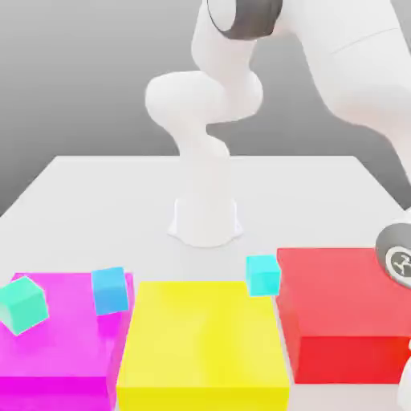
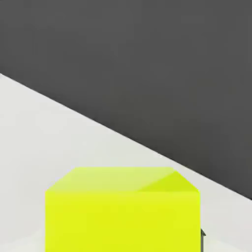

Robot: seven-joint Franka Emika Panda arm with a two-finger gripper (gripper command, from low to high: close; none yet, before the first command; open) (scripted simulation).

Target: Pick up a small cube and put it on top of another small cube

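Tool clenched on the lime cube (image 2: 123, 209) — cube seen close in the hand view, over the white bench (image 2: 44, 142). In the exterior view: yellow slab (image 1: 202, 345) in front, red block (image 1: 341, 309) at right, magenta block (image 1: 60, 341) at left — teal cube (image 1: 23, 303) and blue cube (image 1: 110, 290) on it, cyan cube (image 1: 262, 275) between yellow and red.

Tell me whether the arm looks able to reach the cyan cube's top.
Probably yes: nothing stands over the cyan cube, and the arm has its wrist close by, just beyond the red block on the exterior view's right.
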